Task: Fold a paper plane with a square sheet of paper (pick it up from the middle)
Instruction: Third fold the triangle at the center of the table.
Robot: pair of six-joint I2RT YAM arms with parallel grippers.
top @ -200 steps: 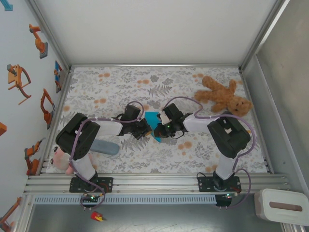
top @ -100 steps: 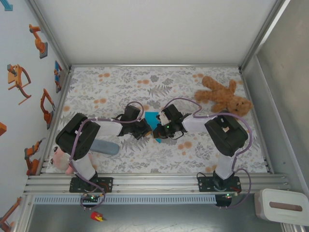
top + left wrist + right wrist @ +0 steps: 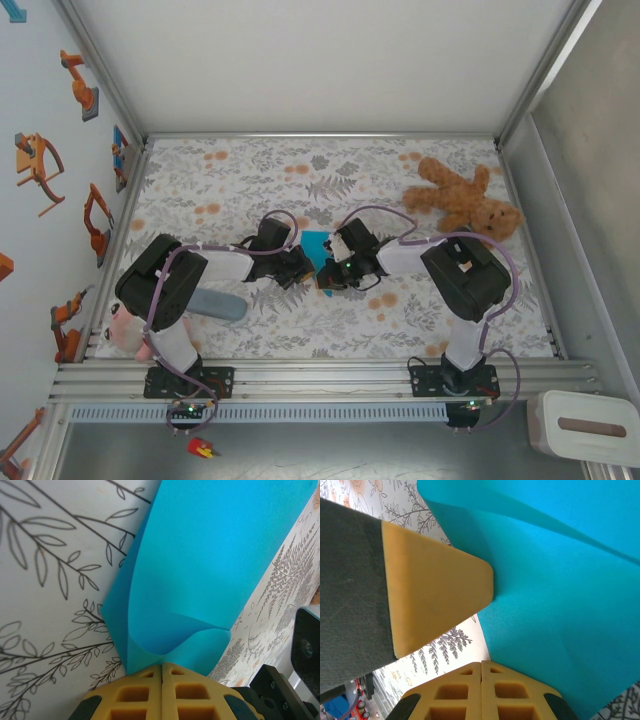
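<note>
The turquoise sheet of paper [image 3: 316,243] lies mid-table between both grippers, bent and partly doubled over. In the left wrist view the paper [image 3: 215,555] curls up from the cloth, and my left gripper [image 3: 162,666] is shut on its near corner. In the top view the left gripper [image 3: 303,266] sits at the sheet's left side and the right gripper [image 3: 330,272] at its lower right. My right gripper [image 3: 481,664] is shut, its tips at the paper's [image 3: 560,605] edge with no paper seen between them. A yellow finger [image 3: 435,590] of the left gripper touches the sheet.
A brown teddy bear [image 3: 462,200] lies at the back right. A grey-blue oblong case [image 3: 215,304] and a pink-and-white soft toy [image 3: 125,330] sit by the left arm's base. Metal frame walls enclose the flowered cloth [image 3: 250,180].
The right gripper has crept a little down in the top view, covering more of the sheet's lower part. The left arm has stayed put.
</note>
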